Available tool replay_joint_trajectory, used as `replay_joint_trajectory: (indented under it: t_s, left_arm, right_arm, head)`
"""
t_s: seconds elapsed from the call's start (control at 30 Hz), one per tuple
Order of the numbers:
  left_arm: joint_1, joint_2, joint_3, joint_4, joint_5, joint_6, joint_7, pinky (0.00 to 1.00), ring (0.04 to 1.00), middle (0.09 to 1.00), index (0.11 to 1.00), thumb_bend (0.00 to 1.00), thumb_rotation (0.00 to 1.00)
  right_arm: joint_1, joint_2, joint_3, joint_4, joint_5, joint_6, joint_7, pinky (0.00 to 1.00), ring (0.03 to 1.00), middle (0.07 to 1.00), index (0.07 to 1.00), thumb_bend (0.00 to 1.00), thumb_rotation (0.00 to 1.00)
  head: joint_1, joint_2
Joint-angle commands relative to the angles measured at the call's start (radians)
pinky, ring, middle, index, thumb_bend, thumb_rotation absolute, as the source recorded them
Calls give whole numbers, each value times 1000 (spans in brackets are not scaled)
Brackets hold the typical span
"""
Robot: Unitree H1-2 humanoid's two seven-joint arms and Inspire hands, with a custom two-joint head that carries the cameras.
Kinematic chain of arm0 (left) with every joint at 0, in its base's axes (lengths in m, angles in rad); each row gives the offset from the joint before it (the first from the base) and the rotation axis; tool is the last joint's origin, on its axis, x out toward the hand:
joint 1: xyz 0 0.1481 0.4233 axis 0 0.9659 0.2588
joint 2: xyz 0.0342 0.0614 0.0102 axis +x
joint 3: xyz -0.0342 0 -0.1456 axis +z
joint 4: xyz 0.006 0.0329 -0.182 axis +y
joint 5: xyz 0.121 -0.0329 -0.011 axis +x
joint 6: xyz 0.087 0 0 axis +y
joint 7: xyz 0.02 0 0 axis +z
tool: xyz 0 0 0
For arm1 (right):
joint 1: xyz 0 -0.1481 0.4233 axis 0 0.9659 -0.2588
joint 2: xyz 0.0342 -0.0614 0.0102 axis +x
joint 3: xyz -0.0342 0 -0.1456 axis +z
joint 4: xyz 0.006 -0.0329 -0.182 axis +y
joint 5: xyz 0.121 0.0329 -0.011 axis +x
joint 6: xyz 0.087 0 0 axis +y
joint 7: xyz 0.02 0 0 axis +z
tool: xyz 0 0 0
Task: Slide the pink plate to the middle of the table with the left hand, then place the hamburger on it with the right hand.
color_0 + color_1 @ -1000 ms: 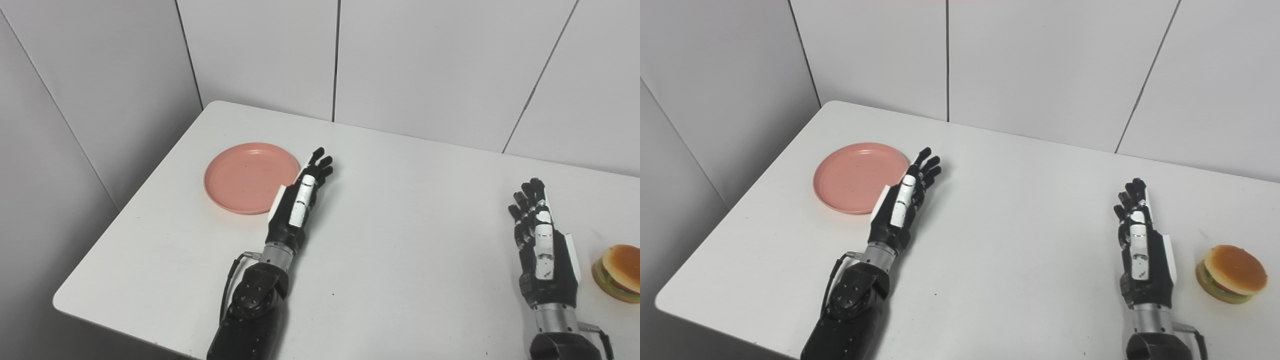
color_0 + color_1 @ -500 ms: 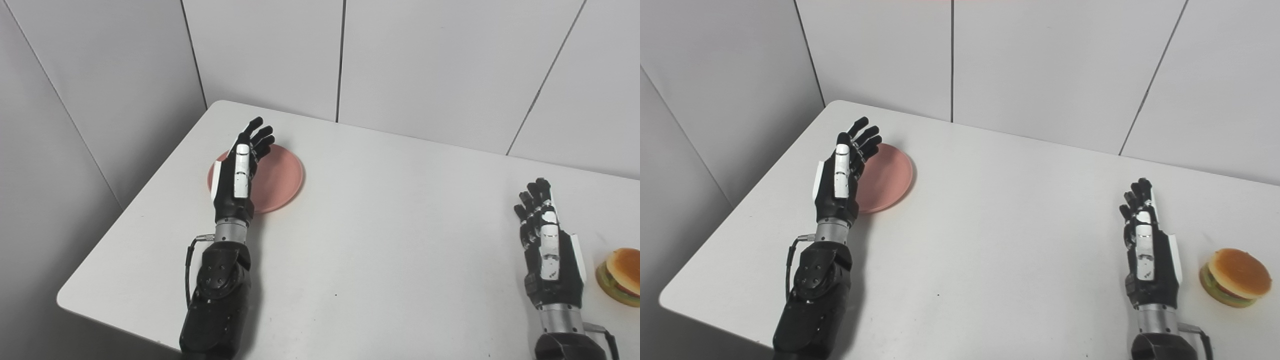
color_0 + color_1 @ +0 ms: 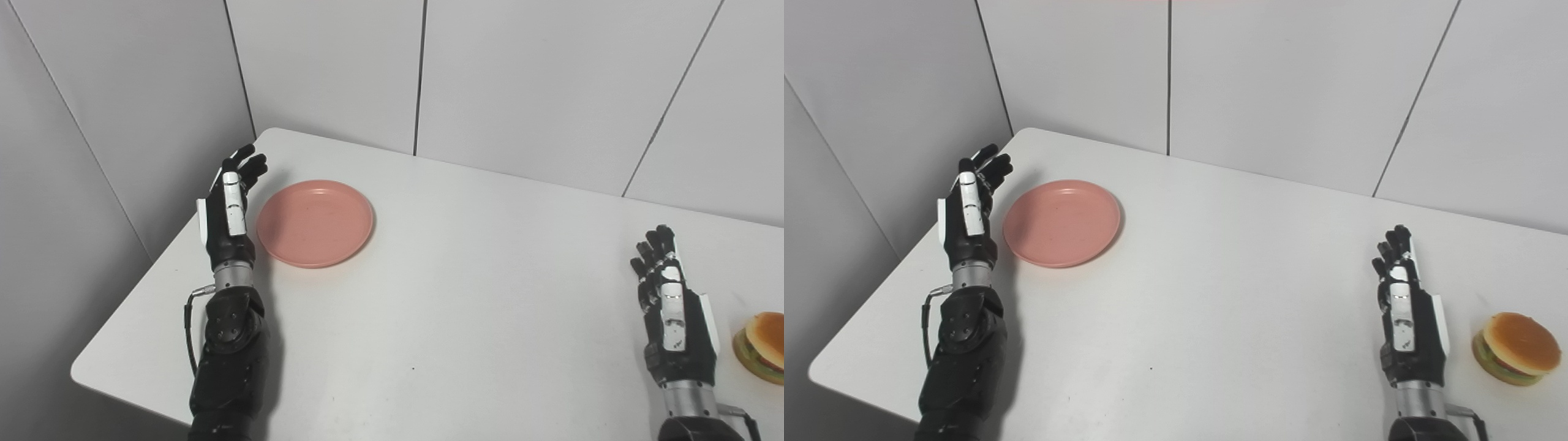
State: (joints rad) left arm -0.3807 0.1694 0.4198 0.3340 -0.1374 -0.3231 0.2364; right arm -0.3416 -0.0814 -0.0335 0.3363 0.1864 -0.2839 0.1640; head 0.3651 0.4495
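The pink plate (image 3: 315,222) lies flat on the white table (image 3: 465,294), toward its far left part. My left hand (image 3: 228,209) stands edge-up just left of the plate, fingers stretched out, open and holding nothing; a narrow gap shows between hand and rim. The hamburger (image 3: 1516,356) sits at the table's right side, near the front. My right hand (image 3: 1407,315) rests open a little left of the hamburger, fingers pointing away from me, not touching it.
Grey wall panels (image 3: 520,79) close off the back and the left side of the table. The table's left edge (image 3: 141,288) runs behind my left hand. Only the plate and the hamburger lie on the table.
My left hand has swung from the plate's right side, over it, to its left side. The right hand stays put. The view has shifted a little.
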Motion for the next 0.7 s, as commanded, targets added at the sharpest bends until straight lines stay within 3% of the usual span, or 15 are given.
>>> replay_joint_trajectory:
  t_s: [0.0,0.23,0.4,0.67]
  left_arm:
    - [-48,31,6,6,11,-60,22,760,727,717,708,681,1000]
    - [-79,63,38,131,-36,-112,31,767,724,724,721,698,1000]
    - [-71,88,24,171,-36,-110,9,842,780,775,769,701,1000]
    - [-47,111,-26,162,-63,0,-60,895,872,847,844,714,1000]
  right_arm:
    - [126,-4,-7,125,1,-16,14,1000,1000,1000,1000,526,939]
    - [127,0,-6,119,0,-17,13,1000,1000,1000,1000,508,935]
    - [128,4,-9,118,12,-20,16,1000,1000,1000,1000,484,935]
    - [131,2,-4,112,-9,-17,3,1000,1000,1000,1000,518,950]
  head:
    - [1,1]
    - [-1,-2]
    - [-1,-3]
    - [-7,3]
